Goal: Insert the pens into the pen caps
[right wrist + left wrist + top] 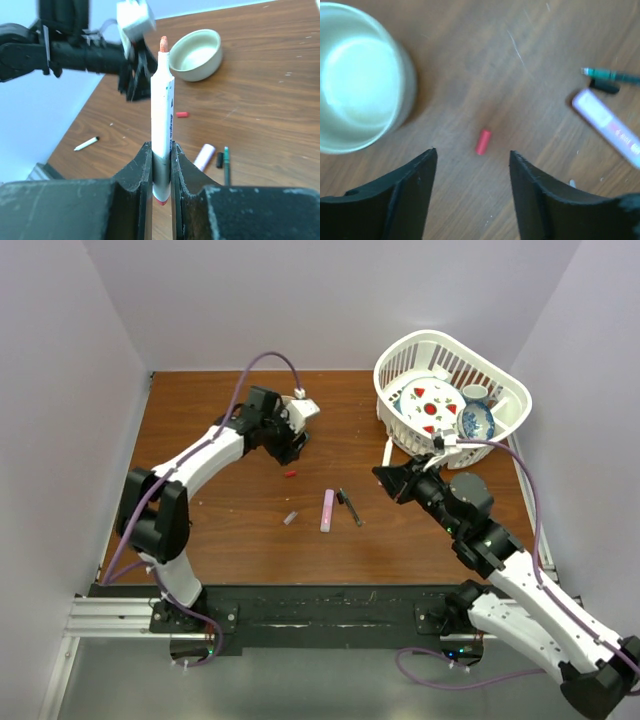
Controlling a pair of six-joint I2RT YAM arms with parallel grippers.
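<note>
Pale lilac walls close in a brown wooden counter (240, 540) on three sides, with the two arms reaching in from its near edge. A white slatted basket (500, 380) of patterned dishes stands at the far right corner. Seen from the wrist cameras, a pale green round bowl (360, 75) sits upright on the counter near the left arm's reach; the overhead view does not show it. The left tool (472, 160) hangs over the far middle of the counter with its jaws spread wide and nothing between them. The right tool (161, 150) is pinched narrow on a white-bodied pen (162, 115), gripping its lower barrel so that it stands upright with the bare reddish tip on top. At the counter's middle lies the chunky pink marker (327, 510), and just to its right, apart from it, a slim dark green pen (350, 507) with a short black piece (604, 86) just beside it. Another white pen (86, 143) with a dark tip lies flat well off toward the left side. The red cap (482, 141) rests on the wood just ahead of the gap between the left tool's fingers, touching neither. The grey cap (291, 517) lies nearer the arms, left of the pink marker.
</note>
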